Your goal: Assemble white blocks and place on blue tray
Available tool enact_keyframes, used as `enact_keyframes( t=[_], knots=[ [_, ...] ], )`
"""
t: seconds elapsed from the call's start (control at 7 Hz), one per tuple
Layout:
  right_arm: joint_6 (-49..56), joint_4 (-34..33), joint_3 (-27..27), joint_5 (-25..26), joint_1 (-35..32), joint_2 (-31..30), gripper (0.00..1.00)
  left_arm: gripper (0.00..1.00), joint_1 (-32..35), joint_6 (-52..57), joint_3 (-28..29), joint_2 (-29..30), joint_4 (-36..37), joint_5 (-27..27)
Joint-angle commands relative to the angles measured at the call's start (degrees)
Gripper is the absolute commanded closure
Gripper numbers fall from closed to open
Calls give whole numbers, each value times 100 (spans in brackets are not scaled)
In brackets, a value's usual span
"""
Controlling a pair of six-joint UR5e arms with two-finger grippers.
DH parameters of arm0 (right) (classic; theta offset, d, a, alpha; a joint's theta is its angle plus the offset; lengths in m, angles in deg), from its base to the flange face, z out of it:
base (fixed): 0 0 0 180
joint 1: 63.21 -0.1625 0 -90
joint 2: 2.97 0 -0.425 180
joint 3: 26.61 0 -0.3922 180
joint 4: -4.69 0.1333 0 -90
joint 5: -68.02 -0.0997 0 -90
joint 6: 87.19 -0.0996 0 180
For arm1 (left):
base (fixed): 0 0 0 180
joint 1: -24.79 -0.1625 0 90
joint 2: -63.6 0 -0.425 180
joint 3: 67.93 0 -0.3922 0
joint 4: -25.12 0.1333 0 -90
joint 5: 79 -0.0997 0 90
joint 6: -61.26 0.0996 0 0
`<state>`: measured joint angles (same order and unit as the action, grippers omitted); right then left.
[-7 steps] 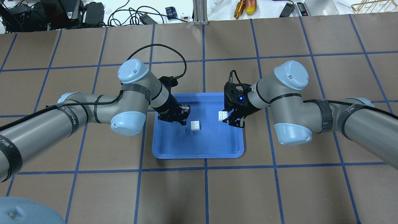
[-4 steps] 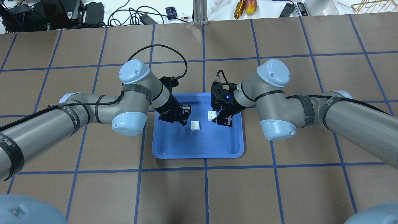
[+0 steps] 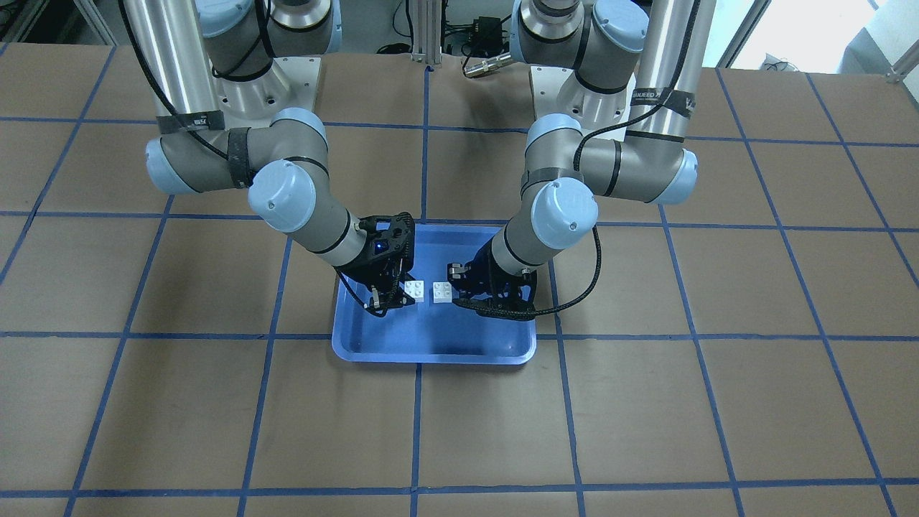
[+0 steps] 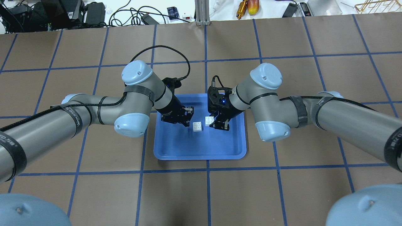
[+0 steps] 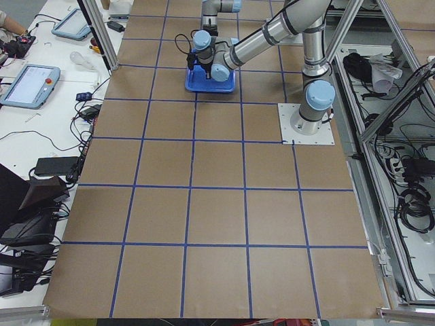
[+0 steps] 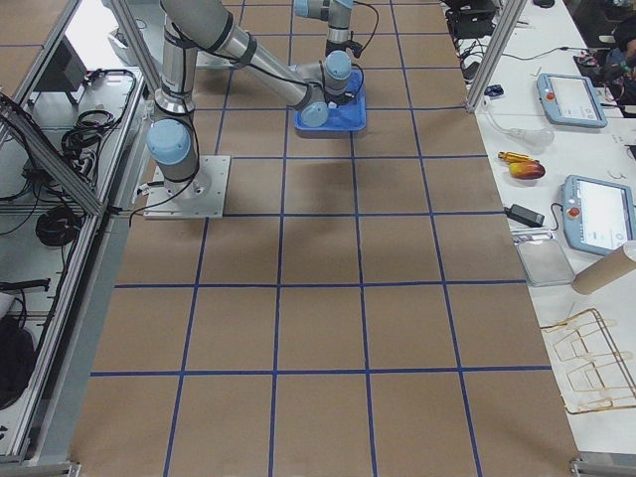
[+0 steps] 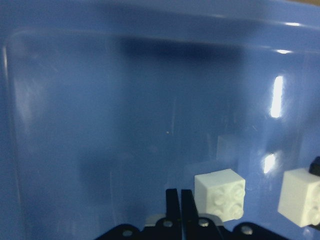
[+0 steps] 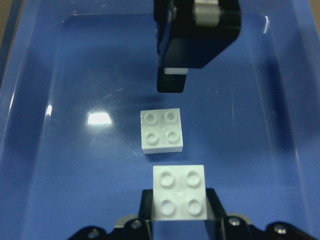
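Left arm (image 4: 40,128), right arm (image 4: 351,117): grey tubes, pale-blue joint caps (image 4: 137,72), black straps (image 4: 301,108), braided black cable (image 4: 163,47).

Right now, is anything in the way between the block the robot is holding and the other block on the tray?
No, nothing visible. The held block in the right end effector has only bare blue tray between it and the resting block. The left end effector hangs beyond the resting block, not between them.

You see the right gripper (image 4: 213,123) has swung toward 9 o'clock with the held white block (image 4: 209,120), now just at 2 o'clock of the resting white block (image 4: 197,126).
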<state>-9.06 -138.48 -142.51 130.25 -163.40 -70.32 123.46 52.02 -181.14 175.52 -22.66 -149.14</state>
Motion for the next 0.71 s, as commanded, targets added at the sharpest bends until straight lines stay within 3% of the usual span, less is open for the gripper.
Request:
enact_keyframes(
  t=[0.0, 0.43, 0.57],
  knots=[
    [0, 0, 50, -1, -1, 134, 100, 85, 108, 9, 0, 14, 14, -17],
    [-9, 27, 50, -1, -10, 205, 100, 85, 117, 27, 0, 14, 40, -18],
    [-26, 27, 50, 8, -62, 205, 100, 91, 117, 18, 0, 5, 41, -131]
  ],
)
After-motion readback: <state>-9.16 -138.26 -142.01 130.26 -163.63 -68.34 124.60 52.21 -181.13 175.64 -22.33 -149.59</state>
